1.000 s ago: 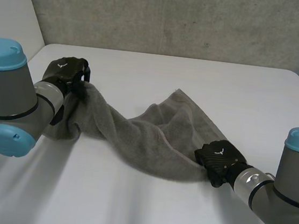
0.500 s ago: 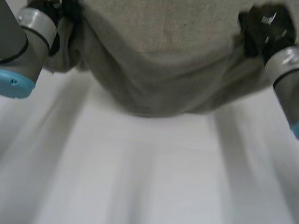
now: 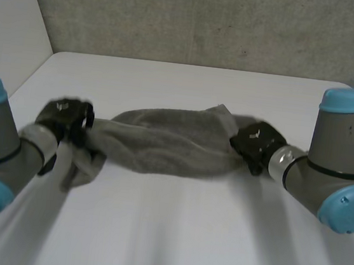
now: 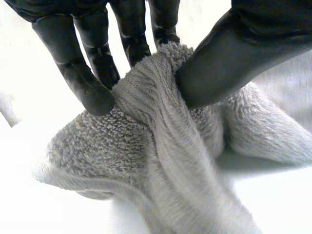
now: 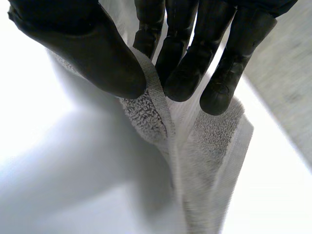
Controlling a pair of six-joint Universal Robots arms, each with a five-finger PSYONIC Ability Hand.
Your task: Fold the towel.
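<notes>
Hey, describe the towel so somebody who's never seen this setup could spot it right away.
On the white table below the grey wall, look between the two black hands. The towel is the grey, bunched terry cloth running from the left hand to the right hand, each pinching one end; it is the only soft thing there.

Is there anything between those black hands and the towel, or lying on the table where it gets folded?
Nothing visible. The left hand pinches the towel at one end and the right hand pinches the other end. The towel stretches between them over the white table, with nothing else near it.
</notes>
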